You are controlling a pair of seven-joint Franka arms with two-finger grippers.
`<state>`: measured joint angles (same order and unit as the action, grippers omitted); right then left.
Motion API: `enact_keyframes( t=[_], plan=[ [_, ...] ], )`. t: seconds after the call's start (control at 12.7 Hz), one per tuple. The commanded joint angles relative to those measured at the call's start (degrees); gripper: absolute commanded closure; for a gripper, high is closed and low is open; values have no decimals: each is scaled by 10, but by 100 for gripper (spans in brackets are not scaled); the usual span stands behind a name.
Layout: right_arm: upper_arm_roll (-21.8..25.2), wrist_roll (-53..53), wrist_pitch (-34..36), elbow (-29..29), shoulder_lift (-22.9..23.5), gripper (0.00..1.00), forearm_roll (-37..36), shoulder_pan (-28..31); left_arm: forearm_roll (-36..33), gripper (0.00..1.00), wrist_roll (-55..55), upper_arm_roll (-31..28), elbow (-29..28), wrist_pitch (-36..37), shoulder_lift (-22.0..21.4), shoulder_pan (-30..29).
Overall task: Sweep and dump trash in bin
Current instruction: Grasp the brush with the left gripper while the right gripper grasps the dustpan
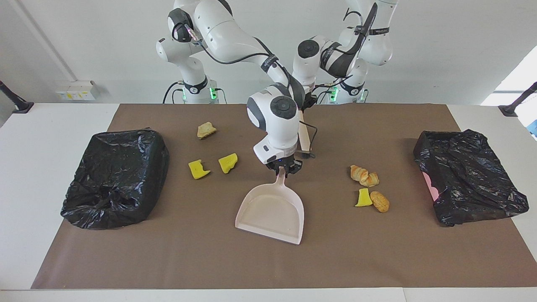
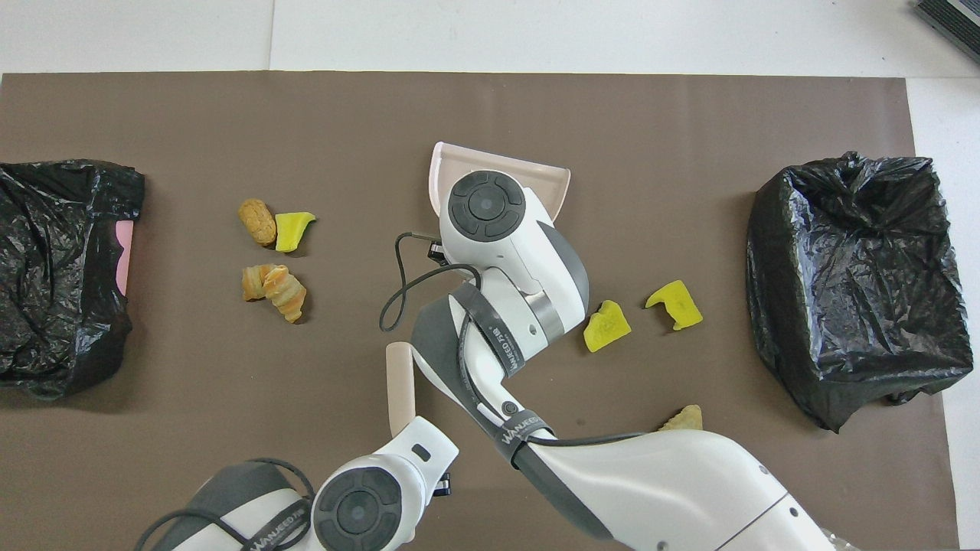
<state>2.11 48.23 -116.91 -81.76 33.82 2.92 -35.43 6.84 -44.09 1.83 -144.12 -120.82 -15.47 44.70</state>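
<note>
The trash lies on the brown mat in two clusters, one to each side of my right pincer. Toward the right arm's end of the surface are two yellow sponge chunks side by side, and a tan lump nearer to the robots than they are. Toward the left arm's end, well apart from that pincer, are the croissant, a third sponge piece and a brown lump touching it.

My right pincer is clamped on the end of the dustpan handle, with the pan's wide mouth pointing away from the robots. My left pincer, half hidden by my right wrist, is closed tight on the top of the brush, whose handle slants down to black bristles just beside my right pincer.

A bin lined with a black bag stands at the right arm's end, and another bin at the left arm's end
</note>
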Motion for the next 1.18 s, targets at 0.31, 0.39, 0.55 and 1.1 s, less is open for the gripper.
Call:
enact_keyframes(
  t=[0.31,0.39,0.55,1.1],
  plan=[
    [-2,-133,30,4,-57,100,2,8,-34,100,166,2,90,143,-55,-224],
    [-2,-185,49,3,-66,100,3,9,-45,100,194,1,103,142,-43,-251],
    [-3,-289,101,3,-77,100,2,16,-57,100,249,1,141,143,-5,-326],
    [2,-711,127,-66,-112,100,-28,31,-115,100,398,1,290,167,162,-443]
  ],
)
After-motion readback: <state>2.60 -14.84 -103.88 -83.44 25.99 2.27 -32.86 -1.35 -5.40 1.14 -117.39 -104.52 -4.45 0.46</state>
